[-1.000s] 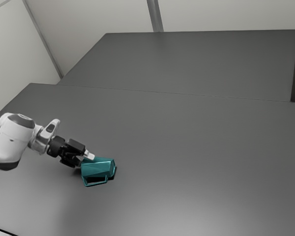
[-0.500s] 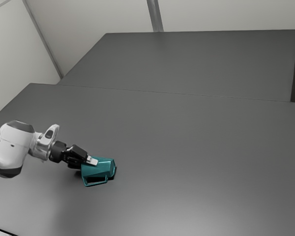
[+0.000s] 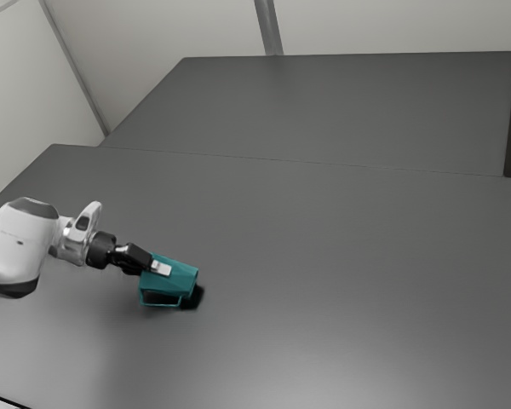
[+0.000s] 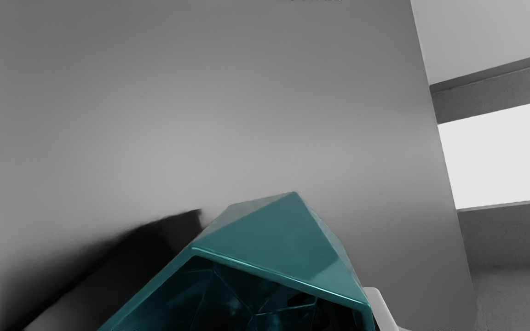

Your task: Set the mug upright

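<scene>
My gripper (image 3: pixel 157 267) is shut on the teal mug (image 3: pixel 177 278) near its rim, with a pale fingertip against the outside of the wall. The mug is held on its side and tilted, its base end toward the exterior view's right and its handle on the side nearer that view's bottom. In the wrist view the mug (image 4: pixel 283 253) has its open mouth facing the camera, and the gripper (image 4: pixel 370 310) is at one side of the rim. The other fingertip is hidden.
A dark shadow (image 3: pixel 193 297) lies on the grey table (image 3: pixel 324 281) beside the mug's base end. Behind this table stands another grey surface (image 3: pixel 341 111), with pale walls beyond.
My gripper first moved onto the mug's rim end, then rose with it. The mug has shifted up in the exterior view and tilted, and its shadow has spread at the base end.
</scene>
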Robot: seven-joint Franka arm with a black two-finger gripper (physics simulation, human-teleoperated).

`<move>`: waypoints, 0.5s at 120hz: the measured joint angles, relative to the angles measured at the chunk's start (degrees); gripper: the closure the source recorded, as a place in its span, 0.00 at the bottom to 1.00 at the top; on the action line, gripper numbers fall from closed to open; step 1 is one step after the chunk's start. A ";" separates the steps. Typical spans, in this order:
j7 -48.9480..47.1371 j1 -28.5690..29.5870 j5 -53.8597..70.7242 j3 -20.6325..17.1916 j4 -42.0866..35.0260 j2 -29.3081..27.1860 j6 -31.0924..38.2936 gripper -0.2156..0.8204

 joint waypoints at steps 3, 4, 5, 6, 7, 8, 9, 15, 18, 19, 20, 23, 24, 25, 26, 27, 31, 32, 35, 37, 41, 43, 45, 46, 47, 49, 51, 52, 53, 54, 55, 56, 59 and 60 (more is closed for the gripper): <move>0.20 0.27 0.15 -0.76 0.22 -0.58 0.40 0.95; 0.26 0.36 0.19 -1.02 0.28 -0.74 0.55 0.95; 0.33 0.49 0.23 -1.32 0.35 -0.90 0.70 0.95; 0.39 0.57 0.27 -1.58 0.40 -1.03 0.85 0.95; 0.45 0.65 0.33 -1.83 0.46 -1.19 1.00 0.95; 0.50 0.70 0.42 -2.06 0.51 -1.35 1.17 0.95; 0.54 0.76 0.58 -2.30 0.57 -1.55 1.36 0.95; 0.57 1.24 2.03 -3.91 1.12 -2.75 2.71 0.95; 0.40 1.58 3.14 -4.88 1.43 -3.44 3.57 0.96; 0.32 1.67 3.55 -5.20 1.54 -3.65 3.85 0.96; 0.23 1.70 3.97 -5.49 1.66 -3.85 4.13 0.96; -0.11 1.72 5.42 -6.40 2.22 -4.37 5.01 0.96; -0.24 1.69 5.90 -6.72 2.40 -4.50 5.31 0.96; -0.42 1.75 6.55 -7.16 2.64 -4.68 5.64 0.96; -0.59 1.71 7.15 -7.55 2.84 -4.84 5.97 0.96; -0.77 1.62 7.78 -7.91 3.06 -5.01 6.29 0.96; -1.63 0.90 10.66 -9.29 4.06 -5.46 7.50 0.96; -1.87 0.60 11.38 -9.56 4.29 -5.53 7.78 0.96; -2.68 -0.28 13.62 -10.34 4.80 -5.76 8.67 0.96; -3.22 -0.70 15.10 -10.97 5.03 -5.92 9.38 0.96; -4.36 -1.30 17.95 -12.32 5.32 -6.24 10.91 0.96; -4.96 -1.56 19.31 -12.91 5.42 -6.36 11.62 0.96; -5.59 -1.74 20.80 -13.48 5.59 -6.55 12.35 0.96; -5.91 -1.75 21.59 -13.81 5.70 -6.66 12.72 0.96; -6.23 -1.79 22.33 -14.09 5.80 -6.77 13.07 0.96; -6.91 -1.81 23.88 -14.67 5.99 -6.95 13.74 0.96; -7.61 -1.85 25.39 -15.14 6.18 -7.11 14.35 0.96; -7.98 -1.84 26.14 -15.39 6.28 -7.17 14.64 0.96; -8.37 -1.77 26.95 -15.68 6.37 -7.24 14.92 0.96; -8.76 -1.73 27.72 -15.94 6.44 -7.30 15.19 0.96; -9.17 -1.71 28.48 -16.17 6.50 -7.35 15.45 0.96; -9.59 -1.70 29.24 -16.40 6.56 -7.38 15.72 0.96; -10.94 -1.56 31.57 -17.16 6.68 -7.44 16.52 0.96; -11.38 -1.56 32.30 -17.37 6.71 -7.45 16.77 0.96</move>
